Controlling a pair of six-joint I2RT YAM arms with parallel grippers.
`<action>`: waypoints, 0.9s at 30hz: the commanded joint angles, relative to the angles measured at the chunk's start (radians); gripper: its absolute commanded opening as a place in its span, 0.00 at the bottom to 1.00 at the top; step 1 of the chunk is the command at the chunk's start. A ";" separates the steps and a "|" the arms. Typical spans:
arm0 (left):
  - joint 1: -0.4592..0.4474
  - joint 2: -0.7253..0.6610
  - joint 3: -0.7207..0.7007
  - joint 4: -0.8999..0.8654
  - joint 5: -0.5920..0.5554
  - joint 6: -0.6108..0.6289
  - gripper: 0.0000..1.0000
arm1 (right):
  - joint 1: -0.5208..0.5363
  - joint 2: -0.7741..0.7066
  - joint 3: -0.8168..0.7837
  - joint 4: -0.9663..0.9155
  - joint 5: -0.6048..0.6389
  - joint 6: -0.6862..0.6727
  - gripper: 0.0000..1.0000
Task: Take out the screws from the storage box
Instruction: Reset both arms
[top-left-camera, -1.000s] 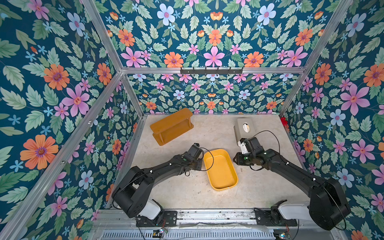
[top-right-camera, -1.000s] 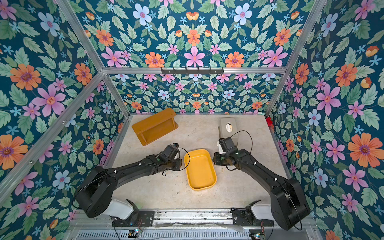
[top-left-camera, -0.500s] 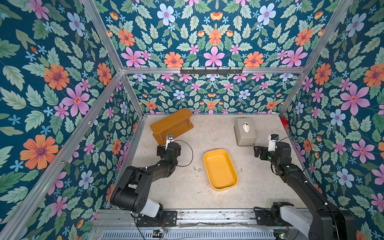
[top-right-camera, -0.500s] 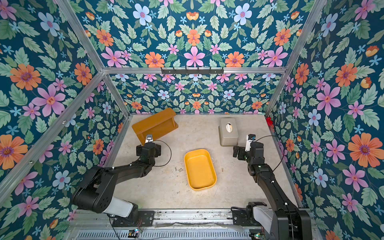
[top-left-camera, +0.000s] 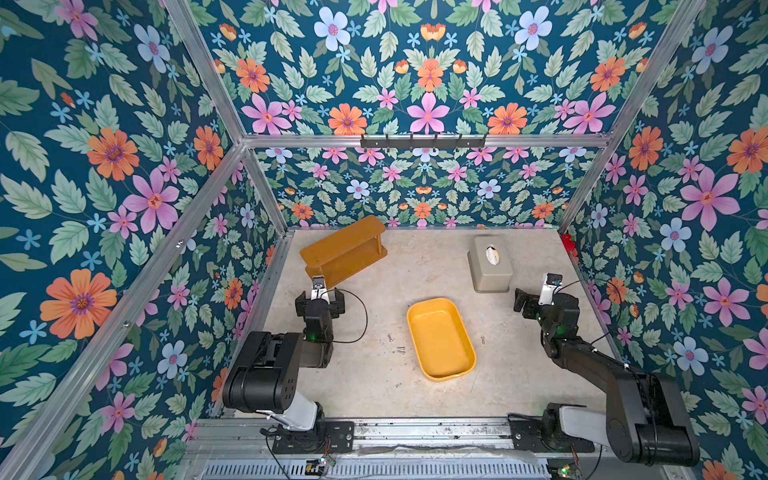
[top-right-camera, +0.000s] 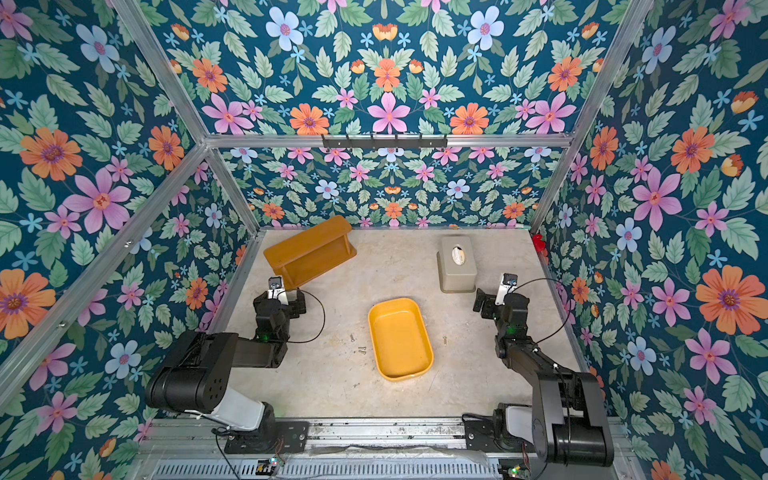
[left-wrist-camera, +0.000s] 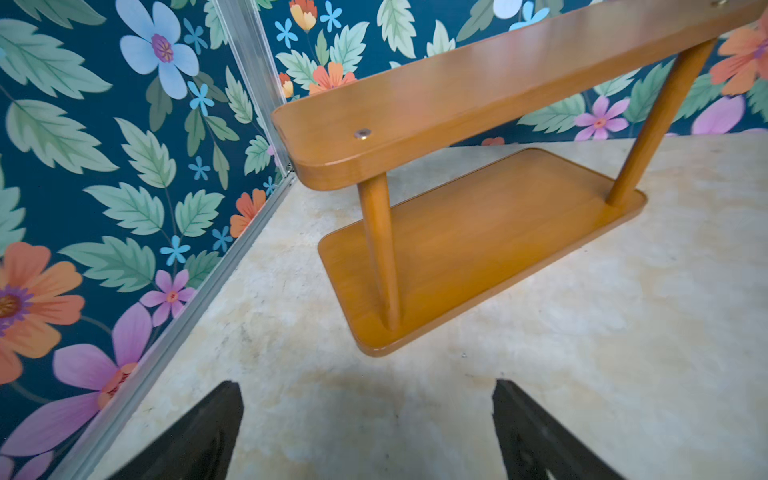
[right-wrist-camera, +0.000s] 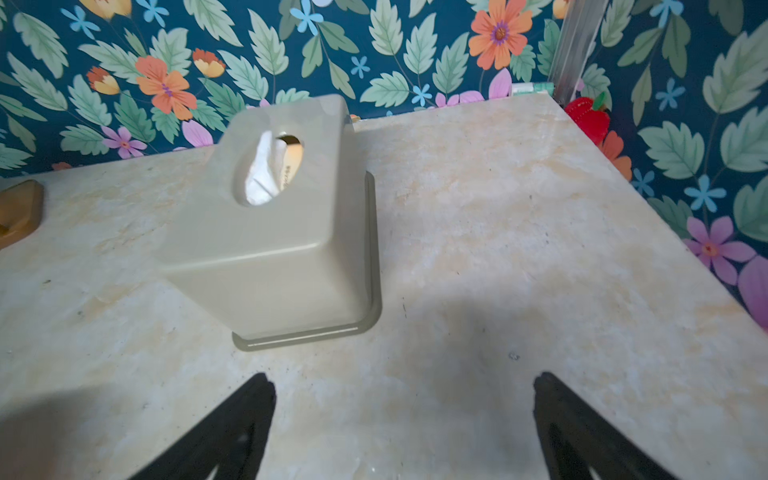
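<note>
On the counter (top-left-camera: 365, 386), mid-field, we have the box (top-left-camera: 440, 336) lying flat, long axis running roughly front to back, its floor showing plain yellow in both top views. The screws (top-left-camera: 401, 350) lie outside it on the bare counter: a small group near its left side, and one more screw close to its right side. None touches the box as far as we can tell. They are too small for us to read heads or orientation.

Left hand (top-left-camera: 320, 296): jaws spread wide, nothing between them. The left wrist view shows only bare counter between the jaws, with the shelf (left-wrist-camera: 478, 245) just ahead. The hand sits near the counter's left edge, well apart from box and screws.

Right hand (top-left-camera: 544, 300): jaws likewise spread wide, gripping nothing. The right wrist view shows bare counter between the jaws, with the tissue box (right-wrist-camera: 282, 249) just ahead. The hand sits near the counter's right edge, also well apart from box and screws.
</note>
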 joint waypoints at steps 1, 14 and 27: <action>0.029 0.056 -0.033 0.196 0.118 -0.029 0.99 | 0.000 0.054 -0.037 0.219 0.070 0.027 1.00; 0.034 0.037 -0.016 0.116 0.090 -0.051 0.99 | -0.001 0.161 -0.025 0.286 0.087 0.035 1.00; 0.034 0.037 -0.017 0.118 0.091 -0.051 0.99 | -0.001 0.161 -0.022 0.279 0.077 0.031 1.00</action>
